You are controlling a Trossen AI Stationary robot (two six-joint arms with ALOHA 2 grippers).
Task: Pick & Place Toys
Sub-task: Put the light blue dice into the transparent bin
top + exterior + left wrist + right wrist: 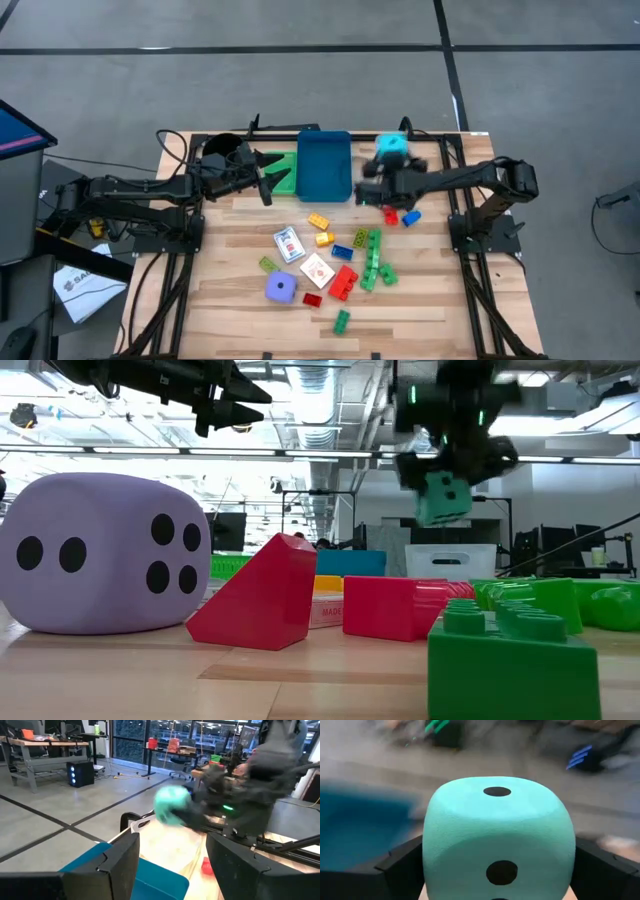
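Right gripper (378,178) clamped on the cyan die (391,150), up in the air just beside the blue tray (324,165). Soft foam, wide grip, so could squirt out or get let go too soon and bounce off the rim onto the red brick (390,215) and blue brick (411,217) below. Left gripper (268,172) parked at the tray's far side, fingers apart, holding nothing. Might bump it if swinging across too far.

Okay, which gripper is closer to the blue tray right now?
About even. The left gripper hovers open just off the blue tray's left edge, over the green tray. The right gripper, holding the cyan die, hangs just off its right edge.
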